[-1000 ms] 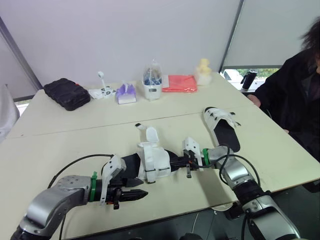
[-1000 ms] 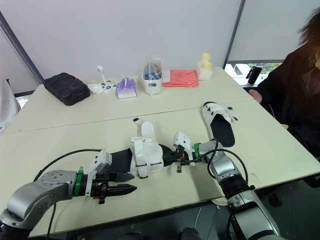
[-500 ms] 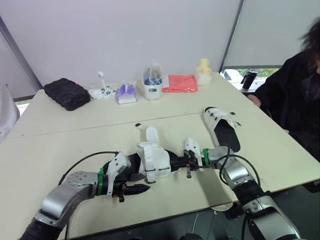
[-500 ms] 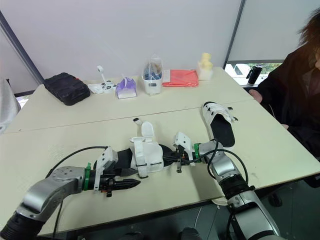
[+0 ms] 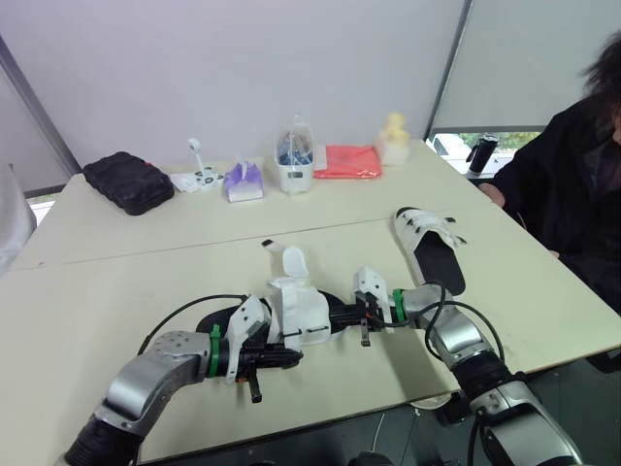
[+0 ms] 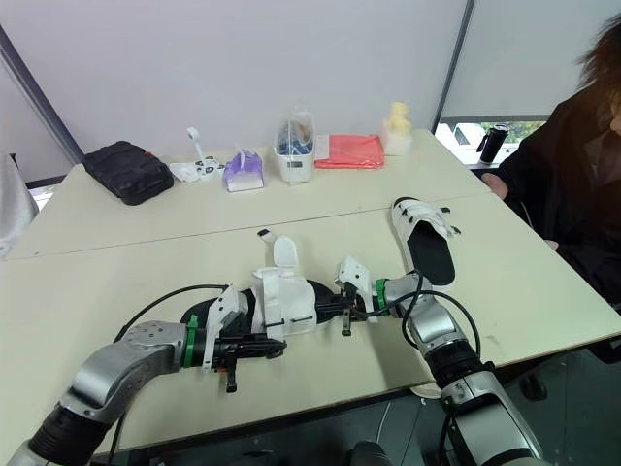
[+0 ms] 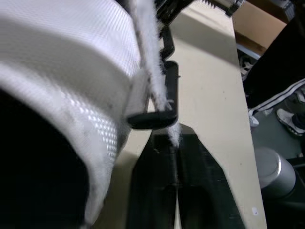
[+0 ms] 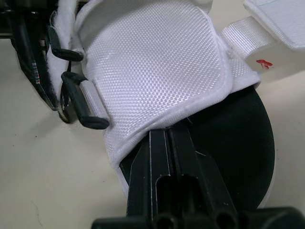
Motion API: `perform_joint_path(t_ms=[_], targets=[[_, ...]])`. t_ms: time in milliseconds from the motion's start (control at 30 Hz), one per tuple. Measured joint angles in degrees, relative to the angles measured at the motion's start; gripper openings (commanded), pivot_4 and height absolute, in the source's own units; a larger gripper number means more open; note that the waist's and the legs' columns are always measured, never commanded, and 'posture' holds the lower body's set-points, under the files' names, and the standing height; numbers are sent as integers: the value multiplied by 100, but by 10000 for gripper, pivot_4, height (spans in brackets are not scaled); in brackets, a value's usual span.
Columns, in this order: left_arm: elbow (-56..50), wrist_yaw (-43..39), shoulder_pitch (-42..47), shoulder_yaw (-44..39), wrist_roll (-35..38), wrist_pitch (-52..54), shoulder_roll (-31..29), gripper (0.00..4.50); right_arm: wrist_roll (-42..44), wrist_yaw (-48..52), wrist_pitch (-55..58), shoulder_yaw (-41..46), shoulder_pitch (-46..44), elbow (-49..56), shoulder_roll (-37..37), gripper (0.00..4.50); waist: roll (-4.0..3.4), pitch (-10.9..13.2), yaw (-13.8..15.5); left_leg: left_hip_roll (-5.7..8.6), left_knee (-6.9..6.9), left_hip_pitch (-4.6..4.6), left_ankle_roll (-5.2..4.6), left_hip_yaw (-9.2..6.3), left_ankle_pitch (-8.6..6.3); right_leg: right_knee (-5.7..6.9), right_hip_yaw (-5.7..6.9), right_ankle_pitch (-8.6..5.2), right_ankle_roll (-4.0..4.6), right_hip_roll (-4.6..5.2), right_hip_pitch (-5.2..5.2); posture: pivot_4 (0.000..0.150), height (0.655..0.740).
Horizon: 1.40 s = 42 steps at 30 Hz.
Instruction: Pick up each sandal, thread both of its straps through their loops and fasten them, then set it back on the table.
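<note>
Two sandals (image 5: 299, 309), right end effector (image 8: 164, 136) gripping one

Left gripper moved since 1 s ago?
Yes. The left gripper has slid to the robot's right, closing on the white-strapped black-soled sandal on the cream table.

The left gripper (image 5: 289, 357) is pushing in toward two o'clock, leaving the near edge of the table (image 5: 116, 291) and closing on the seven o'clock side of the sandal (image 5: 301, 309). Its tips are now reaching the strap (image 7: 152, 90) at the black loop (image 7: 162, 114).
</note>
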<state>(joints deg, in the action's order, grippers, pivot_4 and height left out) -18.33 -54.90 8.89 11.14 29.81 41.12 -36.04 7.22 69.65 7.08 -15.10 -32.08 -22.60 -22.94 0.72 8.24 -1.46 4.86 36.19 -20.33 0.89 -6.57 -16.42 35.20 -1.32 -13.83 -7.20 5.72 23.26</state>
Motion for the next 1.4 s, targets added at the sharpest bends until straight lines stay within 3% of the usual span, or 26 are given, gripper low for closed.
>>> perform_joint_path(t_ms=[167,300,533,733,900,1000,1133,1400], targets=[[-918,-535,-380,-290,1160,839,-602,200,0,19,-5,-11,-40,-51,13,0,-1,2,-8,-9,-1,-3,0,-1,0,0,1,-7,14,-5,2,1500,7400],[-1108,-455,-236,-719,1914,1265,-613,200,0,30,-18,-11,-78,-130,17,0,-2,2,17,-14,3,1,0,-1,0,-1,1,-8,26,-11,-4,1500,7400],[-413,563,712,-1405,3031,1848,148,200,0,53,-73,-15,-131,-216,50,0,2,4,11,-21,2,-1,9,-1,5,0,3,7,16,-22,3,1500,7400],[1012,1857,1225,-1964,3328,1961,1068,200,-10,-15,-127,-39,-171,-294,159,0,1,5,57,-19,2,-6,23,-2,13,0,4,9,17,-22,7,1500,7400],[1862,2468,1652,-2178,3372,2012,1519,200,-15,-29,-132,-60,-183,-306,168,0,4,5,73,-14,2,-7,36,-4,20,0,6,11,18,-19,4,1500,7400],[2193,2560,1919,-2226,3419,2100,1640,9420,-16,-37,-147,-80,-197,-326,184,0,4,5,69,-14,2,-6,38,-4,22,0,6,11,18,-19,4,1500,7400],[2350,2493,2123,-2345,3430,2123,1612,29349,-16,-45,-186,-110,-217,-349,188,0,4,5,65,-14,0,-6,48,-4,27,0,6,11,18,-19,4,1500,7400],[2927,1763,3162,-2453,3033,1726,1008,29349,-16,-71,-219,-123,-209,-346,184,0,5,5,61,-13,-2,-5,58,-6,33,0,10,11,18,-20,4,1500,7400]])
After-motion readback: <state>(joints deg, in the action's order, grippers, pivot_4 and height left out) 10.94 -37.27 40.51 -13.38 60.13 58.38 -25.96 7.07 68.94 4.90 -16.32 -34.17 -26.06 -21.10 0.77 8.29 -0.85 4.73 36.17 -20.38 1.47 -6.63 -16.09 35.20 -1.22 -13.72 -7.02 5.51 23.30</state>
